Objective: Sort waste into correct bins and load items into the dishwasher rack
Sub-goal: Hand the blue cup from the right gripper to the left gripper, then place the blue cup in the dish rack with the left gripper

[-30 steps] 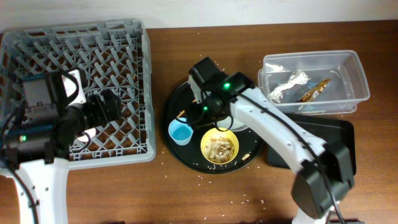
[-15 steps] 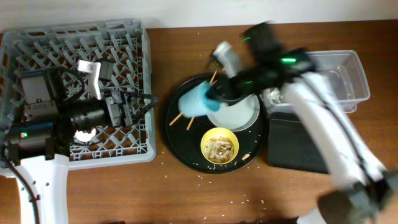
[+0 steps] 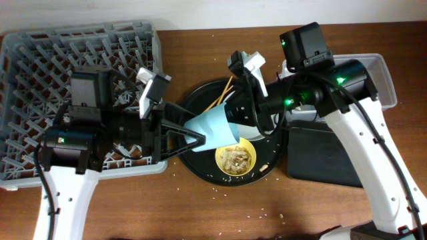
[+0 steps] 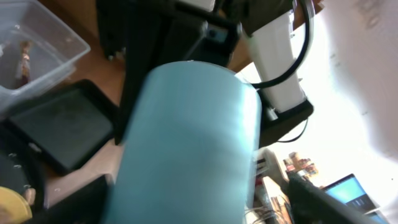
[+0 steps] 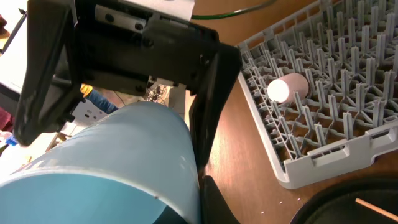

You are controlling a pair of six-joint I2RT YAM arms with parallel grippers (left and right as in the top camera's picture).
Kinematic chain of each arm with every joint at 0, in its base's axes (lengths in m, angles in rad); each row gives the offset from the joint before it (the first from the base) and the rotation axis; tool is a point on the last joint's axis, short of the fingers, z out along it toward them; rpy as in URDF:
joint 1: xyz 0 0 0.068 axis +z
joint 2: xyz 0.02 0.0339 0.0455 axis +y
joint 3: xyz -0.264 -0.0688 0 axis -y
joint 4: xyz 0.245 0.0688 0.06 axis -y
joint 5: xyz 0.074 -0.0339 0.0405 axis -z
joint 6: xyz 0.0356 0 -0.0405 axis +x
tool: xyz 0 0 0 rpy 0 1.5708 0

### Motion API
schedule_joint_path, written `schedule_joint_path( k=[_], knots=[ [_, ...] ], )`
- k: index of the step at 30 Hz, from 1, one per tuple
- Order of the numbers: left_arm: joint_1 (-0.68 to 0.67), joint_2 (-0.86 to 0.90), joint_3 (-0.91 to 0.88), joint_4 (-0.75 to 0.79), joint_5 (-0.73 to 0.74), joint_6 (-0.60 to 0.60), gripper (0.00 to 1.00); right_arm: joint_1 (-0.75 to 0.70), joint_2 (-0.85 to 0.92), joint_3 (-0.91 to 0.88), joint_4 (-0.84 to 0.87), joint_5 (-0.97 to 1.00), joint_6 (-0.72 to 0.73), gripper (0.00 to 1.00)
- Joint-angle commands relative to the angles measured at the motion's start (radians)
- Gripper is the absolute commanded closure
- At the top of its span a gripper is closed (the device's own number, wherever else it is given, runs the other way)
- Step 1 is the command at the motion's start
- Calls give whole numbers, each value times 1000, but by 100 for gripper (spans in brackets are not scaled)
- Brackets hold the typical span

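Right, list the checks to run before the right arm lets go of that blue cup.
1. Right gripper clamps the light-blue cup: ok.
2. Left gripper has its fingers on either side of the cup: ok.
3. Left fingers pressing firmly on the cup: cannot tell.
4. Cup empty inside: cannot tell.
5. Dishwasher rack has free pegs beside the pink cup: ok.

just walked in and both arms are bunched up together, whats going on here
It looks like a handover in mid air. The right fingers hold the light-blue cup tilted above the round black tray. The left fingers are spread open at its narrow end, not closed on it. The pink cup lies in the dishwasher rack, and the yellow bowl of food scraps sits on the tray.
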Motion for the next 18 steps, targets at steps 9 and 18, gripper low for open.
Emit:
schedule_joint_path(
  k=[9,18],
  knots=[
    [-93,0,13,17,-325,-42,56,-35,-8,12,10,122,28,1],
    [153,4,13,-200,-1497,-298,55,-68,6,5,-71,652,465,2]
  ],
)
